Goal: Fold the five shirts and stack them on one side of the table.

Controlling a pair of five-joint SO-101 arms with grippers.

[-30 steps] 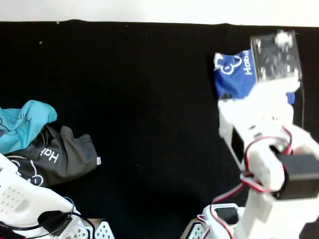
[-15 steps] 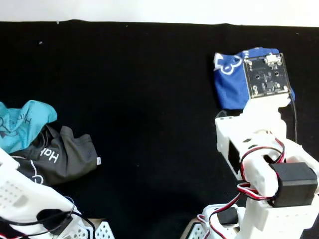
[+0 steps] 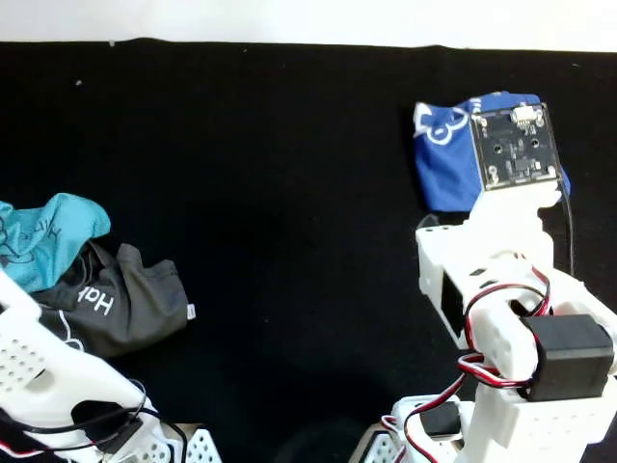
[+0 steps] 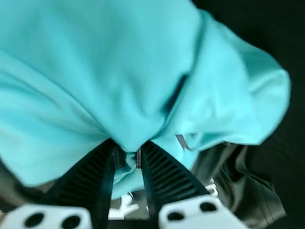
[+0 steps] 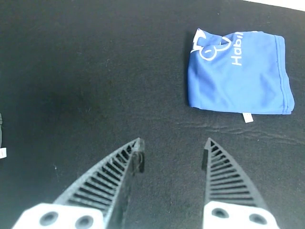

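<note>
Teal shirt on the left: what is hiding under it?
A dark grey shirt lies under the teal shirt, poking out beside it. Whatever else is beneath is covered.

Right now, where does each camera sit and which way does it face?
High view: fixed above, looking down on the table; left arm and right arm show.
Left wrist view: on that arm, facing the teal shirt pinched in the left gripper.
Right wrist view: on that arm, over the open right gripper toward the blue shirt.
Shared: high and right wrist views show the blue shirt.
</note>
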